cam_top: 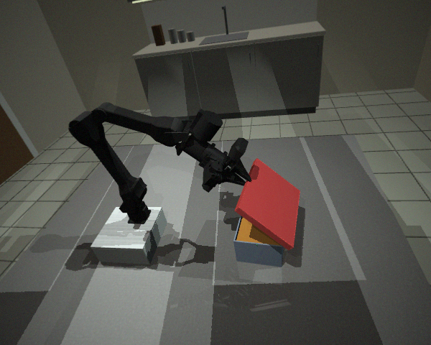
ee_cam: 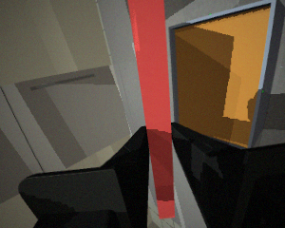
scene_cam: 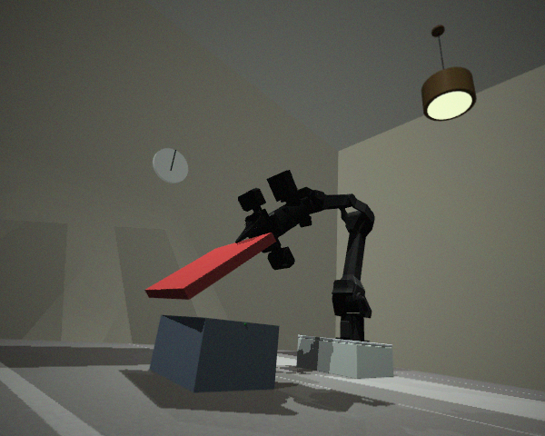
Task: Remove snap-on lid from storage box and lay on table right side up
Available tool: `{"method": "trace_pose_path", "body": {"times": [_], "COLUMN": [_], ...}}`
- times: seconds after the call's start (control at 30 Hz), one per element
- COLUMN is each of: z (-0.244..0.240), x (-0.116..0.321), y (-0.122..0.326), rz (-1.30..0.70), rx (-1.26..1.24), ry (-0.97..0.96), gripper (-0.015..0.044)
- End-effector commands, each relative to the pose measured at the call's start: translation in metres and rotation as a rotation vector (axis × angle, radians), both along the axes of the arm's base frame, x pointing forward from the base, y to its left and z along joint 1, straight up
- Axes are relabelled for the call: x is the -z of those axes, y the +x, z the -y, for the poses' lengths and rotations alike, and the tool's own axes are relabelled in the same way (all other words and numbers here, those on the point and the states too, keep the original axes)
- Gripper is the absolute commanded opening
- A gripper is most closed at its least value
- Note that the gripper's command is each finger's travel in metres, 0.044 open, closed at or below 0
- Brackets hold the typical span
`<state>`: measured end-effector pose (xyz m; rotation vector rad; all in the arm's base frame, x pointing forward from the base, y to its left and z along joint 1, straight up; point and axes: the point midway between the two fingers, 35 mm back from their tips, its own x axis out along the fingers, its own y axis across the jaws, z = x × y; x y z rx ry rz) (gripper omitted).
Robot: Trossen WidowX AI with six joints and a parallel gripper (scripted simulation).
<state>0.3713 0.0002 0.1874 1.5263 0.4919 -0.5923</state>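
Observation:
My gripper [cam_top: 248,181] [ee_cam: 158,129] is shut on the edge of the red lid [cam_top: 273,202] [scene_cam: 212,264] [ee_cam: 154,71] that faces the arm's base. The lid is clear of the box and hangs above it, tilted, its held edge high and its far edge low. In the wrist view it shows edge-on between the fingers. The blue-grey storage box [cam_top: 258,253] [scene_cam: 237,356] [ee_cam: 268,57] stands upright and open on the table, with an orange inside that shows below the lid. In the exterior view a gap shows between lid and box.
The arm's base stands on a pale block [cam_top: 123,237] [scene_cam: 373,360], to the left of the box in the top view. A counter with a sink [cam_top: 227,38] stands beyond the table [cam_top: 320,304]. A lamp [scene_cam: 449,89] hangs high in the exterior view.

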Motion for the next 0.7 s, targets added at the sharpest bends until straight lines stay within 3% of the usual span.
{"method": "trace_pose_path", "body": {"times": [0.0, 0.67], "z": [0.009, 0.048], "x": [0.001, 0.001], "y": [-0.003, -0.01], "rz": [0.009, 0.008], "rx": [0.0, 0.0], "ry": [-0.002, -0.006], "gripper": [0.0, 0.0]}}
